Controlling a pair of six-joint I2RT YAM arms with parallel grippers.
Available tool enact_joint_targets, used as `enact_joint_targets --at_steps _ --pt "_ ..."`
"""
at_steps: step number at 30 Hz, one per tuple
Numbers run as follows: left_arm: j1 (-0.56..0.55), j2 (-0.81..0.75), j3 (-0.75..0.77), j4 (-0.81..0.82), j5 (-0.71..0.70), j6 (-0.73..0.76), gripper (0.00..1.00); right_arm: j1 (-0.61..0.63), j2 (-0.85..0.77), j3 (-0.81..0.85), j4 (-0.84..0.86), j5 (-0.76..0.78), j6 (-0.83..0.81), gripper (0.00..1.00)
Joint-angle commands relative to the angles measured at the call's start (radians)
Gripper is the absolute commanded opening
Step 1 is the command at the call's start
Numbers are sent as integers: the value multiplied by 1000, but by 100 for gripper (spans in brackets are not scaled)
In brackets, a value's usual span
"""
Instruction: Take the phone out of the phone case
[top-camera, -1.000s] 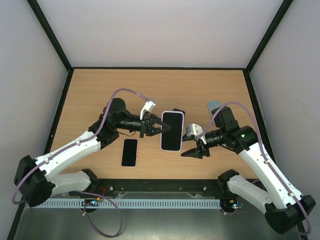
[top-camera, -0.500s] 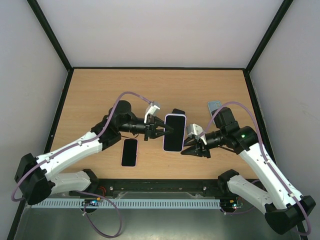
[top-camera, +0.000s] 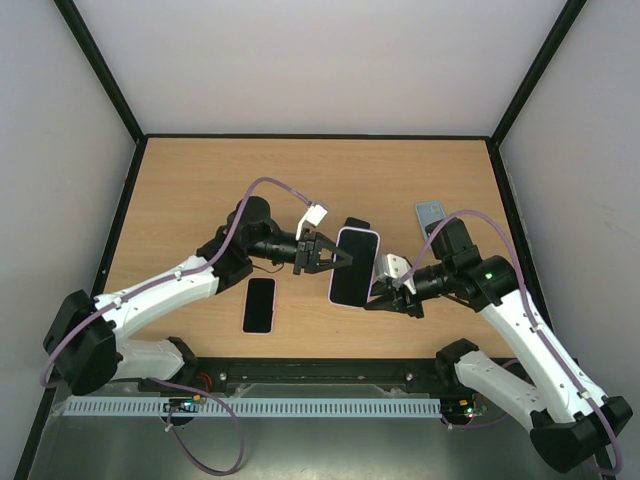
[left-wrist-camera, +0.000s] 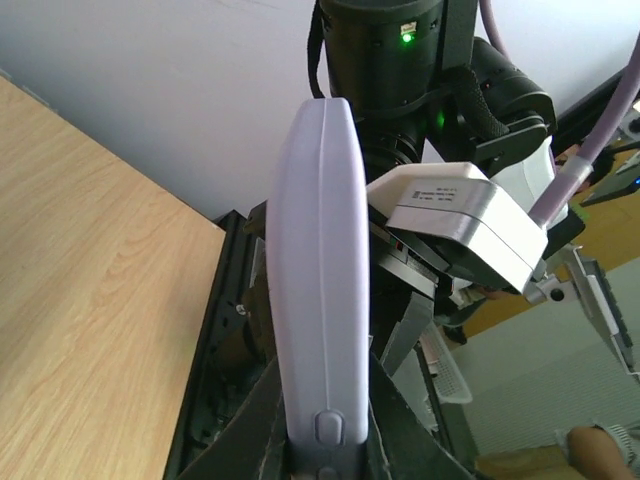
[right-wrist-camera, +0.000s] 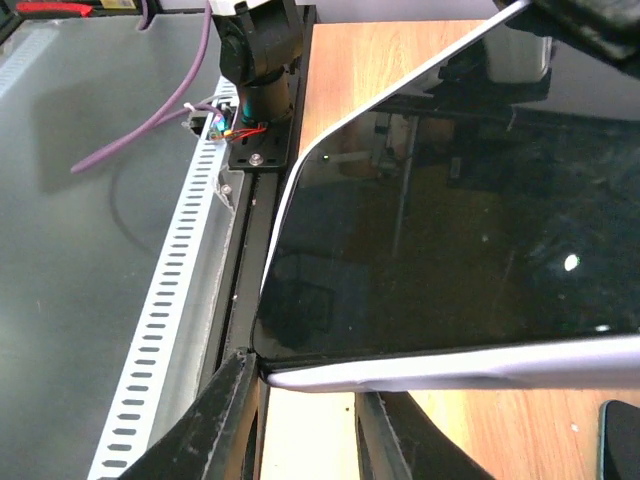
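The phone (top-camera: 350, 272), black screen up, sits in a pale lilac phone case (left-wrist-camera: 320, 260) and hangs tilted above the table's middle. My left gripper (top-camera: 338, 258) is shut on the case's left long side; in the left wrist view its fingers (left-wrist-camera: 400, 440) clamp both faces. My right gripper (top-camera: 376, 294) is at the phone's lower right corner. In the right wrist view the screen (right-wrist-camera: 450, 240) and case rim (right-wrist-camera: 480, 362) lie across that gripper (right-wrist-camera: 305, 378). Its left finger (right-wrist-camera: 225, 410) touches the corner, and a narrow gap shows between the jaws.
A second black phone (top-camera: 259, 304) lies flat on the wood near the front edge. A dark object (top-camera: 357, 224) lies behind the held phone, and a grey-blue flat item (top-camera: 430, 212) is at the back right. Black rails border the table (top-camera: 200, 190).
The left arm carried the cased phone right and tilted it. The right gripper's jaws narrowed and came up against the phone's lower corner.
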Motion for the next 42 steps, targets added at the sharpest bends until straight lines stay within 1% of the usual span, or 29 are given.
enact_joint_targets --at_steps 1,7,13,14,15,18,20,23,25,26,28,30,32,37,42 --pt "-10 10 12 182 63 -151 2 2 -13 2 63 52 -71 21" --pt "6 17 2 265 93 -229 2 1 -22 3 117 71 -38 21" --pt "6 12 -13 286 94 -242 2 2 -26 7 212 96 94 21" --pt "6 10 -18 302 94 -254 2 2 -27 3 245 117 133 20" --pt "6 8 -27 318 94 -263 2 2 -26 -2 282 145 182 18" --pt "5 2 -47 375 97 -294 2 1 -21 -14 437 287 353 15" --pt "7 0 -54 388 100 -305 2 -1 -20 -22 498 353 415 16" --pt "7 -4 -65 409 106 -319 3 -5 -19 -25 542 379 477 16" --pt "7 -12 -63 372 101 -285 2 -8 -12 -8 545 356 513 19" --pt "7 -18 -60 332 91 -256 2 -9 -9 1 542 333 533 24" --pt "1 -36 -42 198 59 -153 2 -10 -7 22 540 282 586 32" --pt "-7 -45 -40 122 35 -94 2 -11 -3 47 541 228 640 36" --pt "-11 -49 -59 136 24 -88 3 -12 7 73 545 182 701 38" --pt "-39 -60 -123 192 -34 -72 2 -18 34 135 544 88 809 38" --pt "-52 -58 -171 259 -75 -92 2 -26 41 158 618 14 944 39"
